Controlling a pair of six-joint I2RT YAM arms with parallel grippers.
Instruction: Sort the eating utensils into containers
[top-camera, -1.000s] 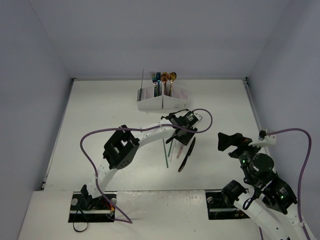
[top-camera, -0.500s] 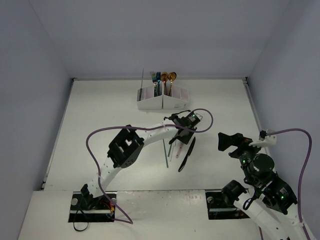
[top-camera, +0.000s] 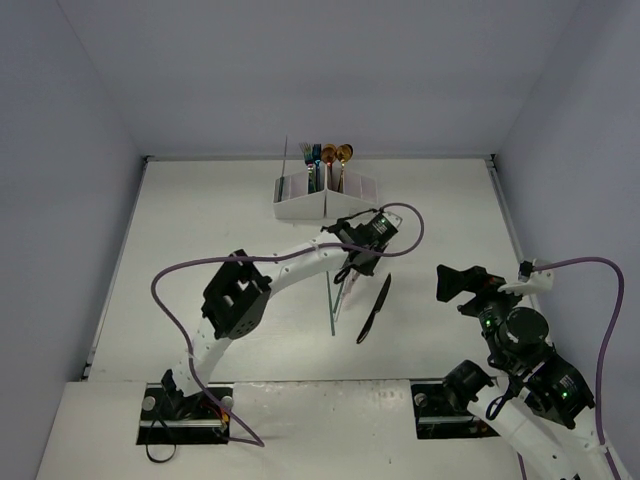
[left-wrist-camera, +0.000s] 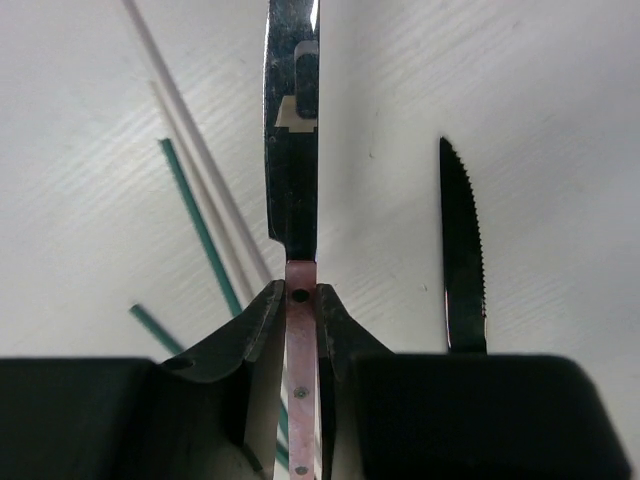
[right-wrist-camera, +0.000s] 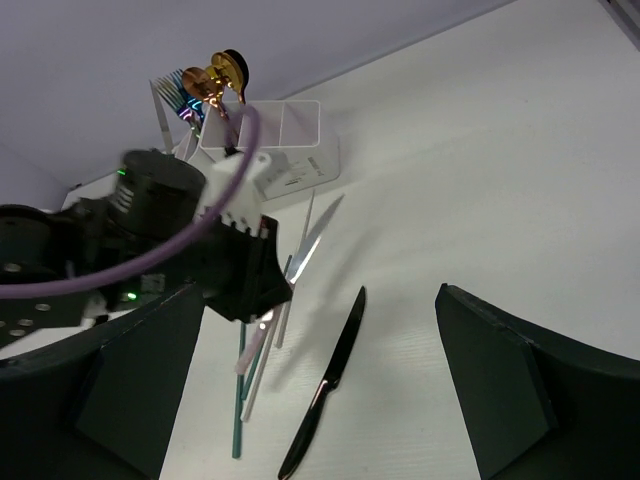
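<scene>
My left gripper (left-wrist-camera: 300, 300) is clamped tight on the pink handle of a silver-bladed knife (left-wrist-camera: 292, 150), the blade sticking out ahead of the fingers. A black knife (left-wrist-camera: 460, 250) lies right of them and teal chopsticks (left-wrist-camera: 200, 230) lie left. The white organiser (top-camera: 300, 208) stands beyond the blade. My right gripper (right-wrist-camera: 320, 385) gapes wide, holding nothing.

White tubular left arm (top-camera: 300, 262) and right arm (top-camera: 520, 335) carry boxy black joint motors. A purple cable (right-wrist-camera: 253, 135) loops along each. The left gripper (left-wrist-camera: 300, 300) and right gripper (top-camera: 452, 283) are matte black; green lights (top-camera: 487, 322) dot the right arm.
</scene>
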